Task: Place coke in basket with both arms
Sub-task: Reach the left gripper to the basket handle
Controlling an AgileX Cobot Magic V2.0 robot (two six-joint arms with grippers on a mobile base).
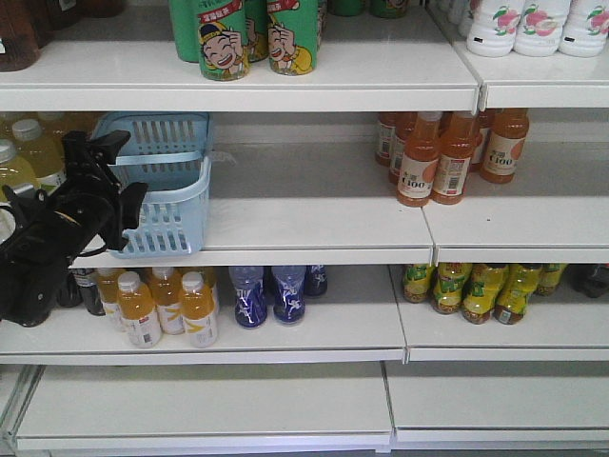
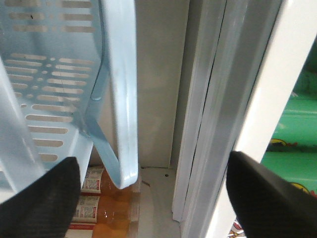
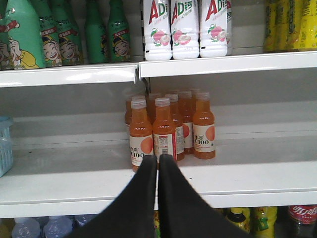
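1. Currently, the left gripper [image 2: 153, 198] stands wide open, with the basket [image 2: 121, 99] rim lying in the gap between its fingers and nothing clamped.
2. The right gripper [image 3: 158, 166] is closed on nothing, its fingers pressed together, and it points at the orange bottles [image 3: 163, 131] on the middle shelf [image 3: 74, 183].
3. The coke [image 3: 302, 214] sits one shelf lower and off to the right. Only its red label shows, at the corner of the right wrist view.
4. Risk: with its fingers closed, the right gripper would shove the coke rather than take it, so it likely needs to open first.
5. Risk: a straight advance would likely strike the orange bottles and topple them, because the coke lies below and to the right of this line.
6. Risk: the basket sits at the shelf front, so a careless left push could slide or tip it.
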